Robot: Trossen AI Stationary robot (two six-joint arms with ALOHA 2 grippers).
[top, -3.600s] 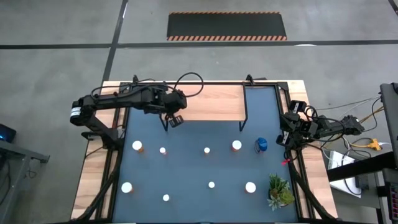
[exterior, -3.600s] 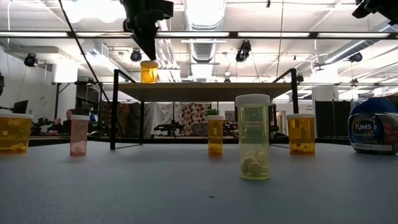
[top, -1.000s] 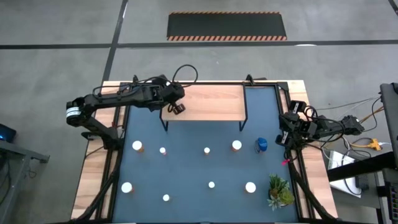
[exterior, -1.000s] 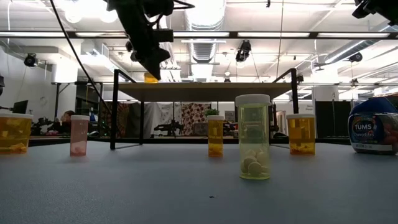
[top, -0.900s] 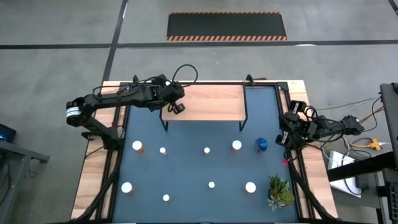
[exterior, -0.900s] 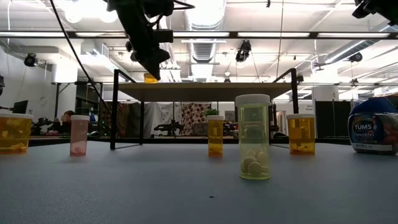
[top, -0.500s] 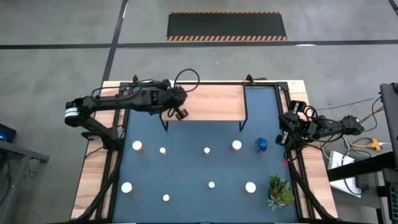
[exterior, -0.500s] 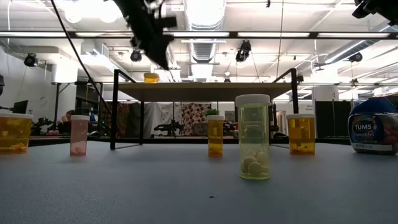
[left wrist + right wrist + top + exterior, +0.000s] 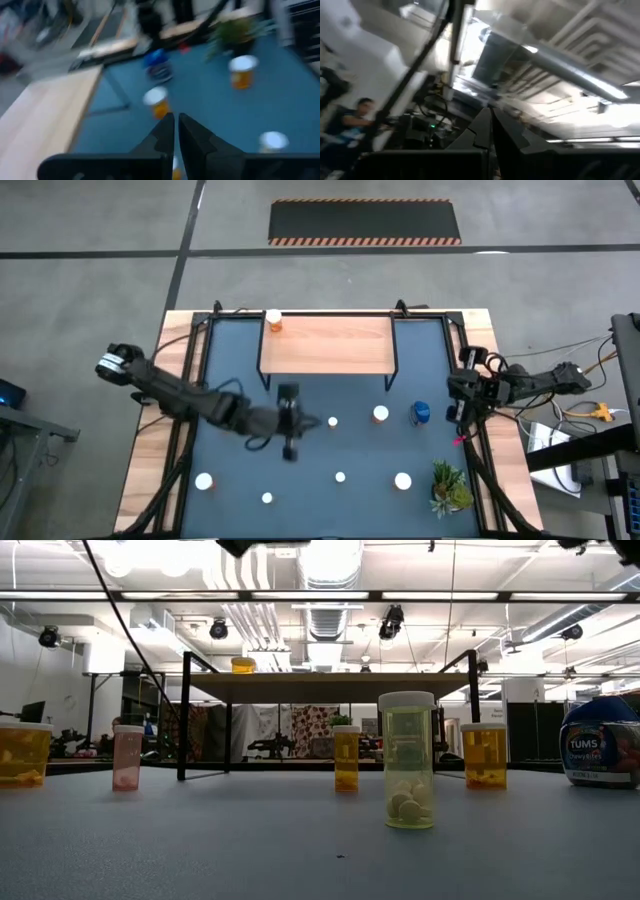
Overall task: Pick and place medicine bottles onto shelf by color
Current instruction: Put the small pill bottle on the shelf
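Now the near row on the mat (image 9: 240, 515) stands untouched: four white-capped bottles, among them the pale bottle (image 9: 406, 760) closest to the low camera. The plant (image 9: 449, 488) sits at the near right corner.

Just past that row is the left gripper (image 9: 291, 444). A second ago it hung at the shelf's left end; it has since swung out over the middle of the mat, the arm stretched slantwise from the left edge. Its fingers (image 9: 165, 132) are pressed together with nothing between them. Two bottles of the middle row that showed on the left before are out of sight, probably under the arm. The rest of that row stays in place: two white-capped bottles and the blue bottle (image 9: 420, 414).

The right gripper (image 9: 459, 408) waits at the mat's right edge beside the blue bottle, its fingers also closed on nothing.

Farthest back, the shelf (image 9: 340, 345) now carries one orange bottle (image 9: 273, 320), upright at its far left corner and clear of any gripper. That looks like one placement finished. By my judgement the left arm is heading for its next bottle and will have to spread its fingers before it can take one.
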